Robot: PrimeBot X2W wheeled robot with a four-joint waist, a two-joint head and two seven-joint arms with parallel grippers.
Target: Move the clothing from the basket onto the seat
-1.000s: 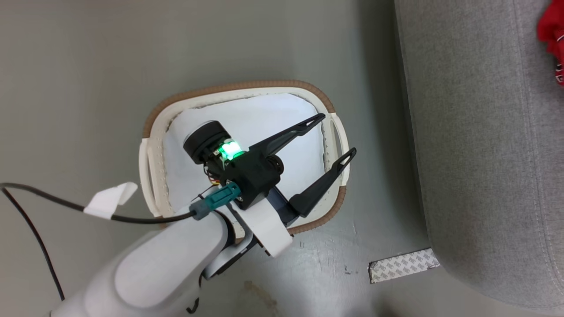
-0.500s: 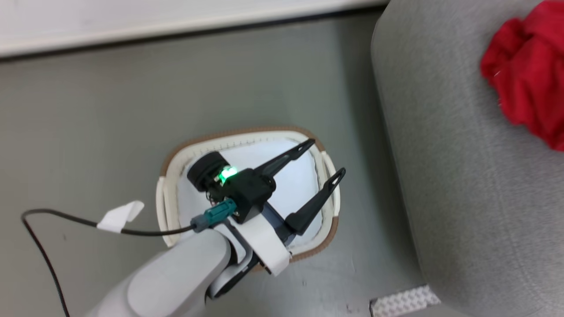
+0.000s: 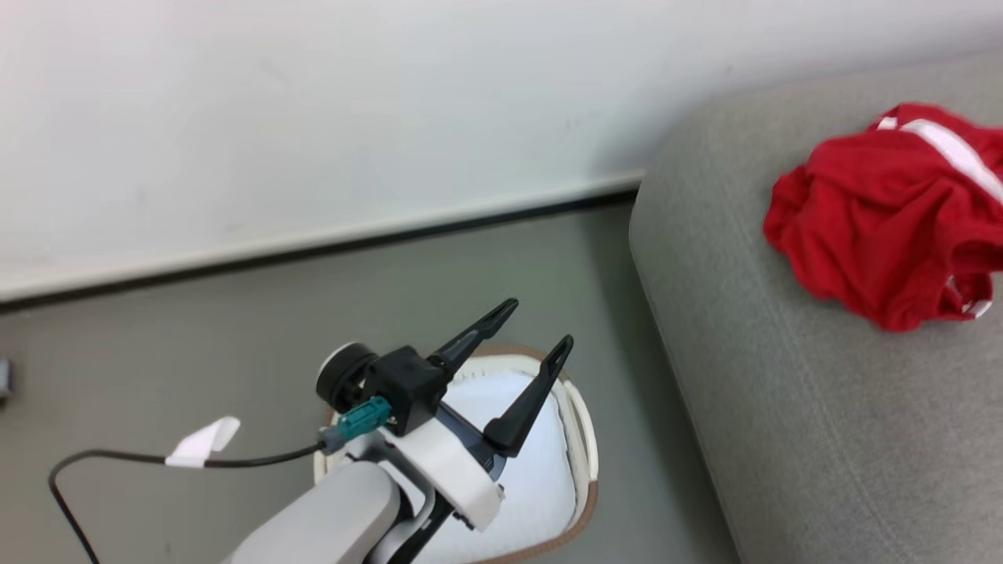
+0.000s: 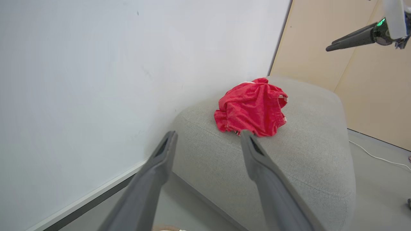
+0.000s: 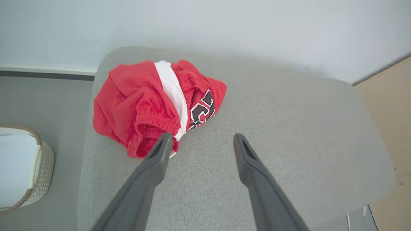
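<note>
The clothing (image 3: 874, 231), a crumpled red garment with a white stripe and lettering, lies on the grey seat (image 3: 744, 376) near its corner by the wall. My right gripper (image 5: 202, 138) hovers open high above the seat, well away from the clothing (image 5: 144, 102), nothing between the jaws. My left gripper (image 3: 541, 323) is open and empty over the basket (image 3: 586, 478). In the left wrist view it (image 4: 208, 134) points at the clothing (image 4: 252, 110) from a distance. The right arm's fingers (image 4: 353, 34) show at the top right.
A pale blue-white cloth (image 3: 525, 439) lines the basket, which stands on the grey floor left of the seat (image 5: 289, 128). A white wall with a dark skirting line runs behind both. A black cable with white tape (image 3: 200, 442) trails from my left arm.
The head view has swung up toward the wall, bringing the clothing on the seat fully into view. The right gripper has opened. My left gripper stays open over the basket.
</note>
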